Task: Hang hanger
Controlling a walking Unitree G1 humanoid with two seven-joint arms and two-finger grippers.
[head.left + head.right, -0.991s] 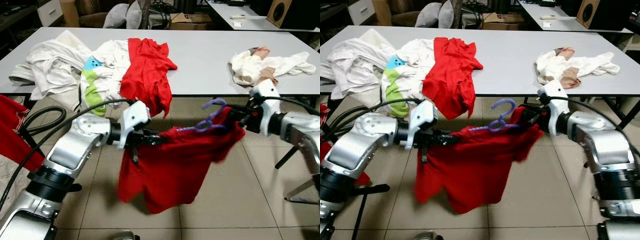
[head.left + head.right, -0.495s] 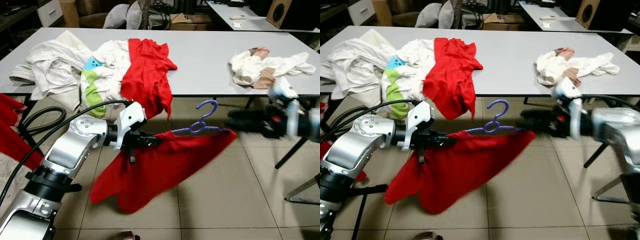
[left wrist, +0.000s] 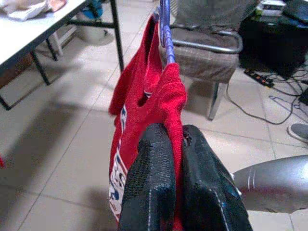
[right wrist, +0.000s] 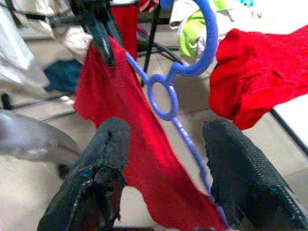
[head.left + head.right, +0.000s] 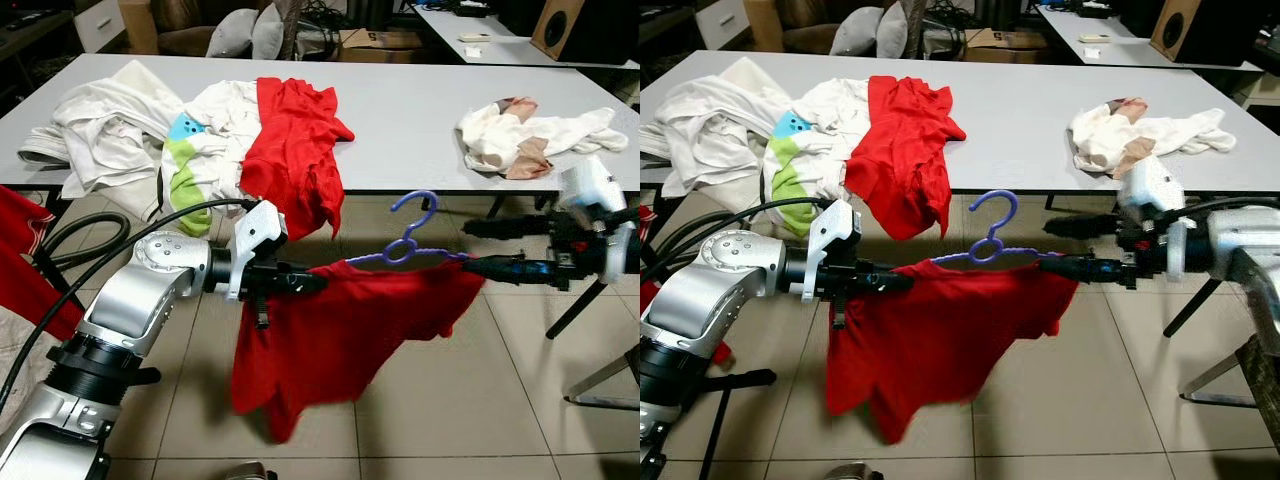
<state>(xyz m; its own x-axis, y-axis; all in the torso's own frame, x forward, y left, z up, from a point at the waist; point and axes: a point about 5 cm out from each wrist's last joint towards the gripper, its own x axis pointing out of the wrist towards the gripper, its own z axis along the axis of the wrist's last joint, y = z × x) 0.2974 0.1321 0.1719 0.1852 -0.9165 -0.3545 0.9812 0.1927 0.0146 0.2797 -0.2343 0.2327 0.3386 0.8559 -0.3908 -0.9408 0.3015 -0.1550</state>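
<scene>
A purple hanger [image 5: 410, 235] carries a red shirt [image 5: 340, 340] that droops toward the tiled floor in front of the table. My left gripper [image 5: 300, 283] is shut on the shirt's left shoulder over the hanger end; the left wrist view shows its fingers [image 3: 154, 163] pinching red cloth [image 3: 159, 96]. My right gripper [image 5: 470, 248] is open at the hanger's right end, one finger above it and one level with it. In the right wrist view the hanger's arm [image 4: 166, 96] runs between the two spread fingers [image 4: 110, 144].
The white table [image 5: 420, 120] stands just beyond, with a heap of white, green and red clothes [image 5: 200, 130] at left and white clothes [image 5: 530, 135] at right. A black cable [image 5: 90, 230] and red cloth [image 5: 20, 260] lie at my left. Table legs [image 5: 580, 300] stand at right.
My right gripper let go of the shirt and hanger, drew back right, and now stands open at the hanger's right end. The shirt swung left, then dropped to hang down.
</scene>
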